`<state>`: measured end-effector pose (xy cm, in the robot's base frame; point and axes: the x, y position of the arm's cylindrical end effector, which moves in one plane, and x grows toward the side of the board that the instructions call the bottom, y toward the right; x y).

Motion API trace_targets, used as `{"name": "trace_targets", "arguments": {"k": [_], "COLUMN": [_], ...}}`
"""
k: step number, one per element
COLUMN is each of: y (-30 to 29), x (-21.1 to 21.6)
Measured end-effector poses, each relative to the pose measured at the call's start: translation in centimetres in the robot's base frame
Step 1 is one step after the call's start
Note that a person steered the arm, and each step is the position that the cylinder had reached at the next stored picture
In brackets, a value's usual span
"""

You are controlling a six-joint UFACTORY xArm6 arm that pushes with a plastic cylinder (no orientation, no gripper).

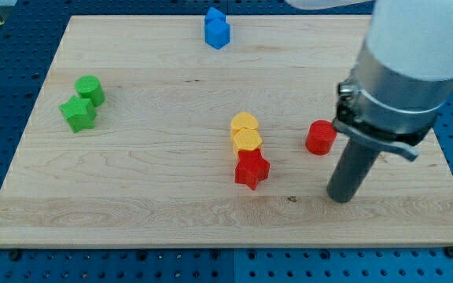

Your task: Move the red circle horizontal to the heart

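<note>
One red cylinder-shaped block, the red circle [320, 137], sits on the right half of the pale wooden board [132, 196], and my tip [341, 195] rests on the board well below it in the view and only slightly to its right, with bare wood between them. There are no jaws on this arm to be open or closed, only the dark rod, so nothing is gripped. The yellow heart-shaped block [244, 123] lies to the circle's left near the board's centre, touching a yellow hexagonal block [247, 141] just below it, which in turn touches a red star-shaped block [252, 169]. Judged by height in the view, the circle lies slightly lower than the heart, closer to level with the hexagon, so I would call the task nearly done: a short nudge toward the view's top remains. For that the tip would first need to come slightly left, straight beneath the circle. Room is generous: bare wood lies above the circle up to the far edge, and the right edge stays well apart. The gap between circle and yellow pair is open, but a leftward drift could disturb them. The blue block pair [217, 28] at the top and the green blocks [82, 103] at the left are well away.
</note>
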<state>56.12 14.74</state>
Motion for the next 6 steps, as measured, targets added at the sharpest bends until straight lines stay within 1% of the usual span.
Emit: {"name": "trace_targets", "arguments": {"k": [2, 3, 4, 6], "y": [0.3, -0.6, -0.6, -0.9], "x": [-2.1, -4.3, -4.6, -7.5]}}
